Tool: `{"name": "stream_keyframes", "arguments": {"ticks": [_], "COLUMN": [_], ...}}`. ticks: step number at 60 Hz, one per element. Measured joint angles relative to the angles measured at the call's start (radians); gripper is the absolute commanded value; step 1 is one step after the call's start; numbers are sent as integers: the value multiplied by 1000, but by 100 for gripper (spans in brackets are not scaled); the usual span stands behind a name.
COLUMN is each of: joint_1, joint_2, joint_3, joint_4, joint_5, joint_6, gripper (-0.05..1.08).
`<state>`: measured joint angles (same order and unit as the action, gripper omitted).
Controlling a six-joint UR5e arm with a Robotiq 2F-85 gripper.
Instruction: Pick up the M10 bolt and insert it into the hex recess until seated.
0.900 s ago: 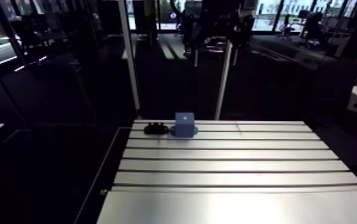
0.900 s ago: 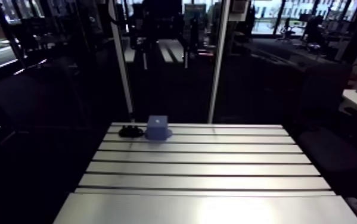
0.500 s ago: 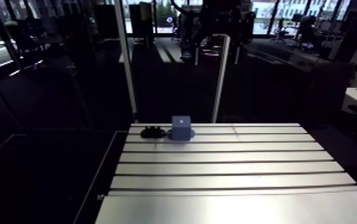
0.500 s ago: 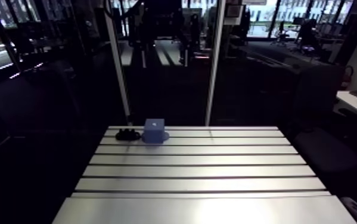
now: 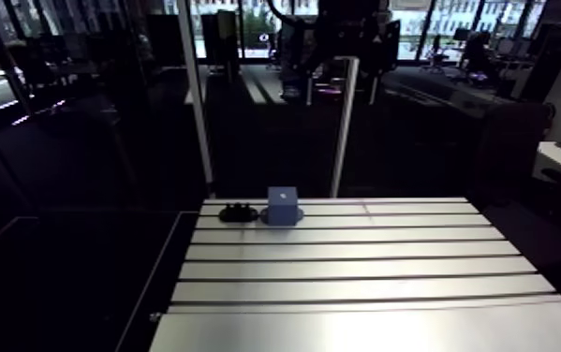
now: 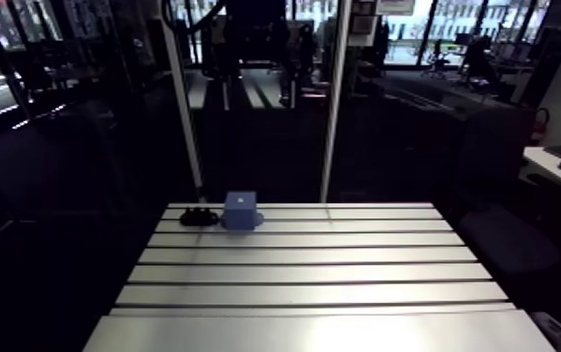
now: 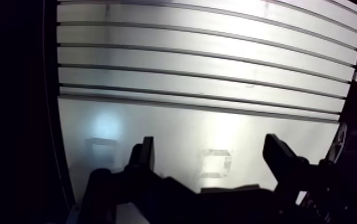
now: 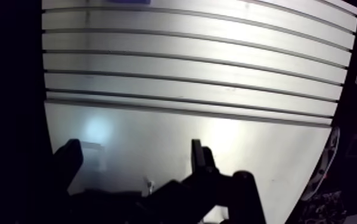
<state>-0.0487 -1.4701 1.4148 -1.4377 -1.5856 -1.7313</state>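
- Two dark fingers [image 7: 145, 156] of my pincer [image 7: 210, 146] rise into the wrist view. They stand wide apart, and only bare metal shows between them.
- Under the pincer lies the smooth, unslotted strip of the aluminium bench [image 5: 359, 281]. It is bright with glare and carries a couple of faint square reflections.
- Ahead of my fingers, several long dark slots [image 7: 204, 74] run across the bench, one behind another, looking slightly bowed in this wide view.
- Beyond the last slot, at the far edge of the wrist view's right eye, a thin sliver of blue shows. It is the blue block [image 5: 283, 205], well apart from my pincer.
- From the arm view, the blue block stands upright at the far end of the bench, on the last slotted strips, with a darker flat base around its foot.
- One pale spot marks the block's top face. It is too small for me to tell whether it is the hex recess.
- Just beside the block, on its left as the arm view shows it, lies a low dark object [image 5: 238, 212]. It sits close to the block's base, but I cannot tell whether they touch.
- That dark object is too small and too dark for me to say whether it is the M10 bolt. It lies on the bench, far from my pincer.
- Between the block and the near strip where my pincer is, the slotted bench runs as plain pale metal.
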Motion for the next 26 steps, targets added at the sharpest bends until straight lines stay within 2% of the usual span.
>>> {"name": "stream_keyframes", "arguments": {"ticks": [26], "joint_1": [-7], "joint_2": [-4], "joint_3": [4], "joint_4": [0], "joint_5": [1], "joint_6": [0], "gripper": [1]}}
